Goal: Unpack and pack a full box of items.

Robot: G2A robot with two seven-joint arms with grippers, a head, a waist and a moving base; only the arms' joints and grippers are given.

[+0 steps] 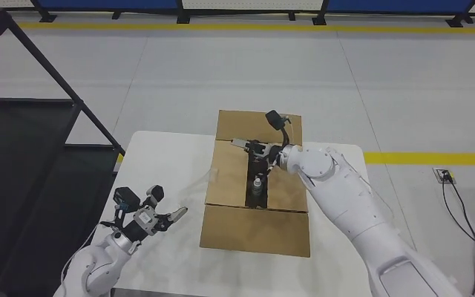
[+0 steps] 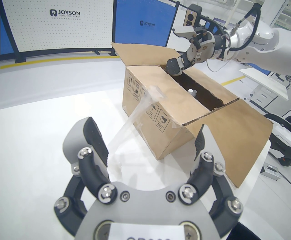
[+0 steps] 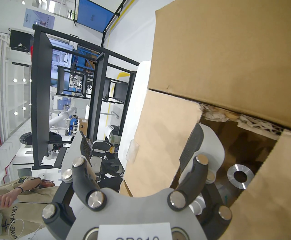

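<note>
The right pincer [image 1: 252,146], released, hangs over the slot of the box [image 1: 256,230] — the upright bottle [image 1: 256,183] inside stands just toward the near edge of the desk [image 1: 171,163]; the left pincer [image 1: 169,206], also released, sits well apart.

A: What is around the white table [image 1: 171,160]?
B: A pale grey floor [image 1: 223,67]. Far beyond the table runs a yellow line [image 1: 245,27], with blue panels [image 2: 145,25] behind it.
A: And beside the table?
B: A black metal frame [image 1: 33,178] stands there.

On the box [image 2: 175,100] stand handling pictograms [image 2: 156,116]; on the wall panels [image 2: 45,34], logos [image 2: 64,13].
</note>
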